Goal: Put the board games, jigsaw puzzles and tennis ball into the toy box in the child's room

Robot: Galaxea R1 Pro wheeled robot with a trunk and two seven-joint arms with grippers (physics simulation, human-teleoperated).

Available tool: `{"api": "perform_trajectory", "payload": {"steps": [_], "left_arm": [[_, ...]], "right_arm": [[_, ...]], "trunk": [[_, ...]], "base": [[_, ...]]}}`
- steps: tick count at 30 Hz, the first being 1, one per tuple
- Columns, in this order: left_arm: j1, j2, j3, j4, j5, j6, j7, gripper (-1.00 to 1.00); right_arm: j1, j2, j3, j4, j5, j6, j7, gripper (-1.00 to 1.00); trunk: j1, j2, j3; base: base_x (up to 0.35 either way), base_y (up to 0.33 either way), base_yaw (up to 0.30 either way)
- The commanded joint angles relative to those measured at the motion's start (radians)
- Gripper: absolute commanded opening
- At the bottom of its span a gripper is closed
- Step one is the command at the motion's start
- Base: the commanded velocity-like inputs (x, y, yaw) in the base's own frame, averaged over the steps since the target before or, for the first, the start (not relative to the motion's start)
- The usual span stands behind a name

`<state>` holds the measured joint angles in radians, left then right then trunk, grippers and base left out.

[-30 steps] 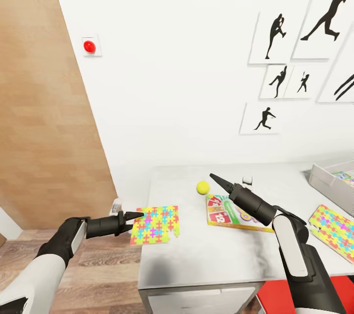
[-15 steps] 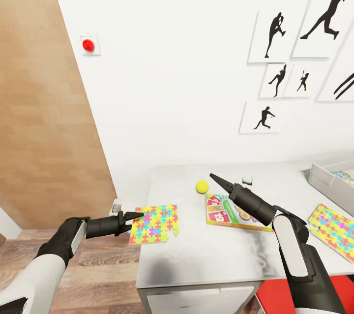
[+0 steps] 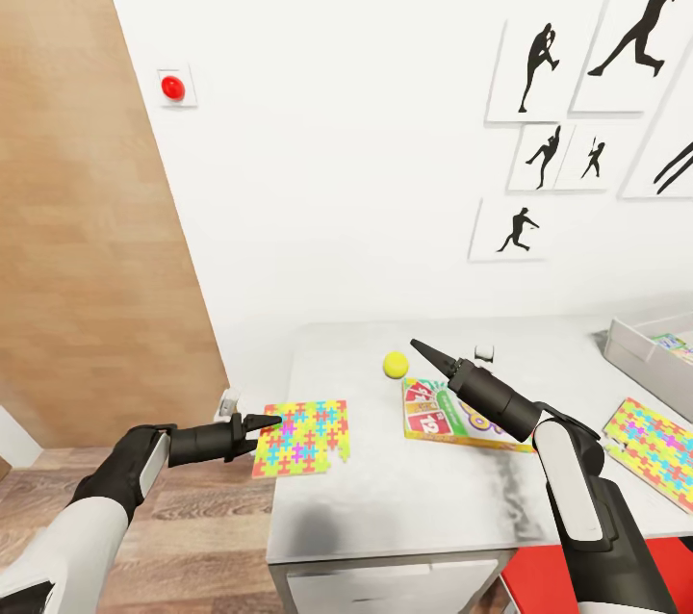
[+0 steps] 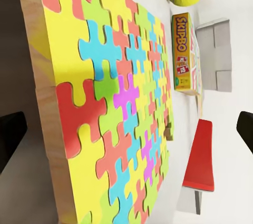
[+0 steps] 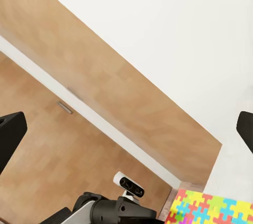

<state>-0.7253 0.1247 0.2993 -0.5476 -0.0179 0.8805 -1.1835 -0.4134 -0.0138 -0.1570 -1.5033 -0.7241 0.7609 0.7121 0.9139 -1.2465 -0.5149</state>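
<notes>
Clearly we are early: our left end effector (image 3: 269,421), fingers wide, flanks the jigsaw puzzle (image 3: 302,438) overhanging the counter (image 3: 404,498) edge at lower left. Tennis ball (image 3: 396,364), board game (image 3: 452,417) and a second puzzle (image 3: 654,450) lie outside the toy box (image 3: 640,356) at right; our right end effector (image 3: 420,347) is wide and empty.

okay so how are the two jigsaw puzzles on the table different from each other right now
The left jigsaw puzzle overhangs the table's left edge, right at the left gripper's tips; the right jigsaw puzzle lies near the toy box, away from either gripper. The left one shows whole; the right one is cut off by the picture's edge. Both lie flat, brightly multicoloured.
</notes>
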Motion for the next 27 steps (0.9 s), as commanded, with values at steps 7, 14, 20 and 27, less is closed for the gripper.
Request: {"api": "perform_trajectory", "payload": {"steps": [7,14,20,27], "left_arm": [[-0.001,0.000,0.002,0.000,-0.002,0.009,-0.004,1.00],[-0.001,0.000,0.001,0.000,-0.001,0.009,-0.004,1.00],[0.000,0.000,0.001,0.000,-0.001,0.009,-0.004,-1.00],[-0.001,0.000,0.003,0.000,-0.001,0.009,-0.004,-1.00]], "right_arm": [[-0.001,0.000,-0.001,0.000,-0.003,0.006,0.001,1.00],[-0.001,0.000,-0.001,0.000,-0.003,0.006,0.001,1.00],[-0.001,0.000,-0.001,0.000,-0.003,0.006,0.001,1.00],[-0.001,0.000,-0.001,0.000,-0.002,0.006,0.001,1.00]], "trunk": [[0.000,-0.001,-0.001],[0.000,-0.001,-0.001],[0.000,-0.001,-0.001],[0.000,-0.001,-0.001]], "base": [[-0.035,-0.062,0.000],[-0.018,-0.033,0.000],[-0.001,-0.002,0.000],[0.000,0.000,0.000]]}}
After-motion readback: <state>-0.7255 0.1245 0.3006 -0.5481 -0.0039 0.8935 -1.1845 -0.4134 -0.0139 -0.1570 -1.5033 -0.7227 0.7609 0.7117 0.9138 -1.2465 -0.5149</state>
